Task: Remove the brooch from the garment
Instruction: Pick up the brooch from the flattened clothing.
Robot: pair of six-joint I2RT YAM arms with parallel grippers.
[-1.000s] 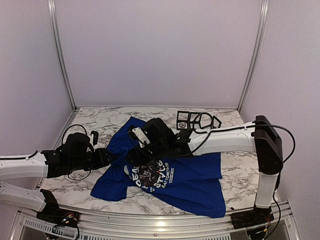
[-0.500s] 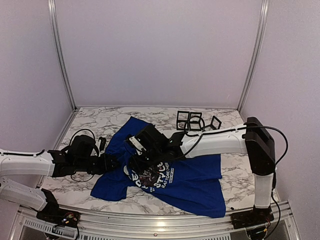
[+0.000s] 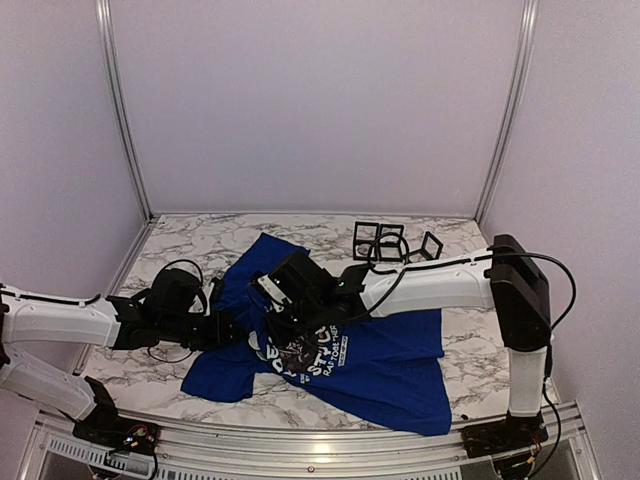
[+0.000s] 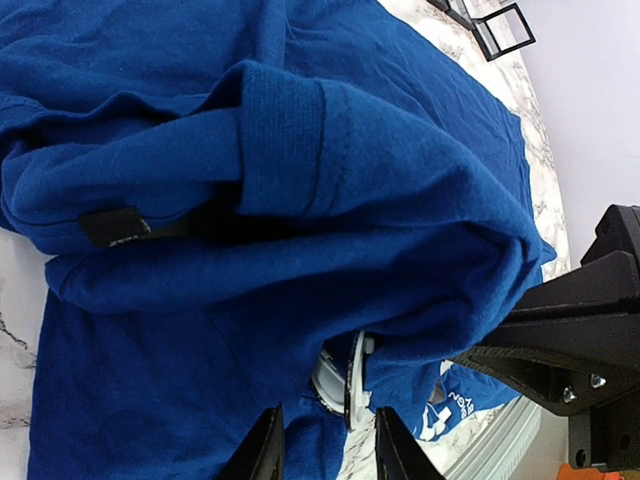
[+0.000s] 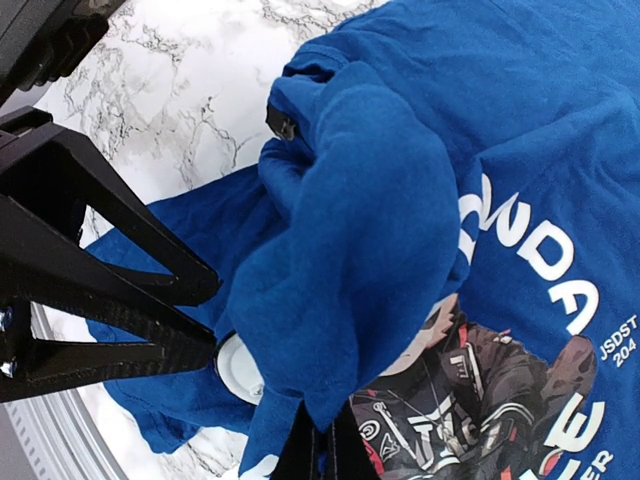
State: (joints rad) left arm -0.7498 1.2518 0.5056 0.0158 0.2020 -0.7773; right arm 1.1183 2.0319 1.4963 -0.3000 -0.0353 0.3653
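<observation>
holding left gripper (image 4: 325, 448) fingers narrowly apart at the garment's (image 3: 385, 365) bunched left edge, just short of the white brooch (image 4: 342, 385) peeking from under a fold; pinching a lifted fold tight in the right gripper (image 5: 322, 445); leaving bare marble table (image 3: 205, 240) behind, up to black frames (image 3: 392, 241).

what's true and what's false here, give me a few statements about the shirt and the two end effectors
1. The blue garment lies on the marble table. True.
2. The right end effector hangs wide open over bare table. False: it is shut on a fold of the garment.
3. The left end effector has its fingers apart. True.
4. The black wire frames rest on the garment. False: they stand on the table behind it.
5. A white disc, likely the brooch, peeks from under a fold. True.
</observation>
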